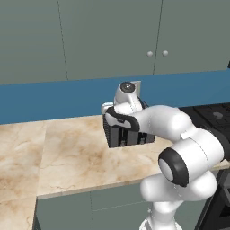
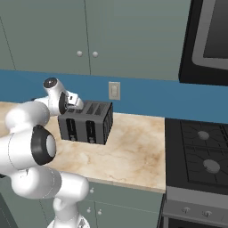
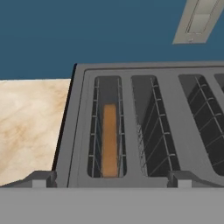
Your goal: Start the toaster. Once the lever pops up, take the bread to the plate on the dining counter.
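The dark grey toaster (image 2: pixel 89 122) stands on the marble worktop against the blue backsplash; in the left base view the toaster (image 1: pixel 128 137) is partly covered by my arm. In the hand view I look down into the slots of the toaster (image 3: pixel 170 113). The bread (image 3: pixel 109 140), a thin brown slice, stands low in the leftmost slot. My gripper (image 3: pixel 110 180) hangs just above that end of the toaster, open, its fingertips (image 3: pixel 39 179) spread wide on either side of the bread's slot and holding nothing. The plate and the dining counter are out of view.
A light switch (image 2: pixel 114 91) sits on the backsplash behind the toaster. A black stove (image 2: pixel 200 151) adjoins the worktop (image 1: pixel 67 152) on the right, with a dark appliance (image 2: pixel 209 40) above it. Grey-green cabinets (image 1: pixel 108 36) hang overhead.
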